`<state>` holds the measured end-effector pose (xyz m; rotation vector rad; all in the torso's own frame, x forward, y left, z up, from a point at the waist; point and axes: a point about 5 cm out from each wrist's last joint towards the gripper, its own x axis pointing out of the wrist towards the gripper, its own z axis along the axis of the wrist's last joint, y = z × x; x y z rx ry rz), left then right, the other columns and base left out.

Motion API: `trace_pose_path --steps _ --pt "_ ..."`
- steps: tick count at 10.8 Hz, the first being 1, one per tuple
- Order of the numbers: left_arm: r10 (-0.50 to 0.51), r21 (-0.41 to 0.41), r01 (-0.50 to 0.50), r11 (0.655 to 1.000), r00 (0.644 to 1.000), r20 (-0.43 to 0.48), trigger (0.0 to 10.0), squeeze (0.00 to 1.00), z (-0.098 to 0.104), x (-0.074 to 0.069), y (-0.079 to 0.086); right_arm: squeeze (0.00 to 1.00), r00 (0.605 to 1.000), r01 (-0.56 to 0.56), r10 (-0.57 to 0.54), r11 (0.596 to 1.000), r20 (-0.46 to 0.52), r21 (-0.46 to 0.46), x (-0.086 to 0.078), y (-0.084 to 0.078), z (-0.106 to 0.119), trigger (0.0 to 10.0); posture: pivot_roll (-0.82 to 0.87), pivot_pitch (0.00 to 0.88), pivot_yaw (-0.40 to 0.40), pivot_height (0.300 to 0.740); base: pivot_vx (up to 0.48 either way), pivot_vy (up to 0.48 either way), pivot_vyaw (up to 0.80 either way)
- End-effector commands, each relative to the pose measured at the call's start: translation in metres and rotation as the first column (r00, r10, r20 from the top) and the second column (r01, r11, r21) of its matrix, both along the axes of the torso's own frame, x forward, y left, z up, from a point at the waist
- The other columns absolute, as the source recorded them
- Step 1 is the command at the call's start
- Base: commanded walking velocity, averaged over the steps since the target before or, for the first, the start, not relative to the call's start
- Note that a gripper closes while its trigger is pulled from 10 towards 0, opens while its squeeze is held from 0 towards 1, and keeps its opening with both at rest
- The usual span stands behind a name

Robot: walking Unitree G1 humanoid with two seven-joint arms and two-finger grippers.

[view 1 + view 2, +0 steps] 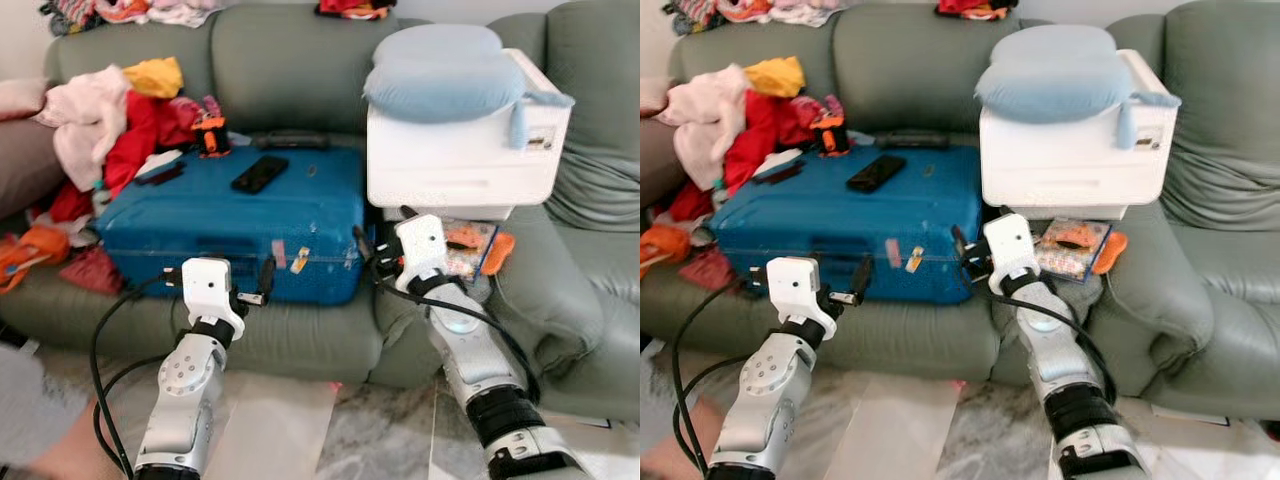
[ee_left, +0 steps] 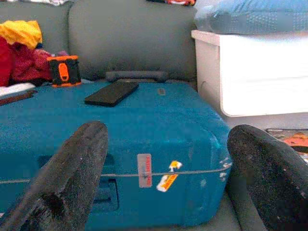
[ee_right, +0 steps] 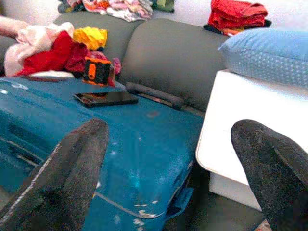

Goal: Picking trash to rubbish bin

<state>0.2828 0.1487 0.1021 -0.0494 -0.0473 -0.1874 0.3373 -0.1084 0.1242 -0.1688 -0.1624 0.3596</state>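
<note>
Grey-green sofa (image 1: 300, 60) bearing blue suitcase (image 1: 240, 215), white printer (image 1: 460, 150), clothes heap (image 1: 110, 120), left gripper (image 1: 262, 285) and right gripper (image 1: 368, 255) both raised before suitcase front, fingers spread, empty.

Grey-green sofa (image 1: 300, 70) bearing blue suitcase (image 1: 230, 225), white printer (image 1: 460, 150), heaped clothes (image 1: 110, 120).
</note>
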Motion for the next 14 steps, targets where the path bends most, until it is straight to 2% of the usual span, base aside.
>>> trace_pose_path --steps 1,5,7,8,9,11,14 --pt "-0.001 0.016 0.001 1.0 1.0 0.012 10.0 0.0 0.003 0.001 0.003 0.0 1.0 -0.005 0.005 1.0 0.011 0.01 0.002 0.003 0.004 10.0 0.0 0.0 0.053 0.74 0.48 0.0 0.0" --pt "-0.003 0.022 0.003 1.0 1.0 0.001 10.0 0.0 0.0 -0.001 0.003 0.0 1.0 -0.003 0.003 1.0 0.005 0.013 0.0 0.003 0.001 10.0 0.0 0.0 0.054 0.74 0.48 0.0 0.0" --pt "0.01 0.02 -0.01 1.0 1.0 -0.015 10.0 0.0 -0.004 -0.001 0.005 0.0 1.0 0.005 -0.005 1.0 -0.001 0.011 0.0 0.001 -0.001 10.0 0.0 0.0 0.055 0.74 0.191 0.0 0.0" --pt "0.023 0.051 -0.021 0.998 0.999 -0.043 10.0 0.0 -0.012 0.0 0.011 0.0 1.0 0.02 -0.019 1.0 -0.022 0.013 -0.001 -0.003 -0.006 10.0 0.0 0.0 0.055 0.74 0.0 0.0 0.0" --pt "0.067 0.093 -0.059 0.994 0.994 -0.084 10.0 0.0 -0.025 0.0 0.023 0.0 0.998 0.034 -0.033 0.999 -0.045 0.015 -0.001 -0.007 -0.012 10.0 0.0 0.0 0.052 0.74 0.0 0.0 0.0" --pt "0.148 0.177 -0.116 0.977 0.972 -0.183 10.0 0.0 -0.055 -0.011 0.051 0.0 0.989 0.095 -0.091 0.995 -0.116 0.026 -0.002 -0.021 -0.027 10.0 0.0 0.0 0.051 0.74 0.0 0.0 0.0" --pt "0.171 0.226 -0.115 0.967 0.954 -0.248 10.0 0.0 -0.081 -0.026 0.058 0.0 0.97 0.133 -0.134 0.991 -0.201 -0.018 -0.009 -0.035 -0.052 10.0 0.01 0.0 0.049 0.74 0.0 0.0 0.0"
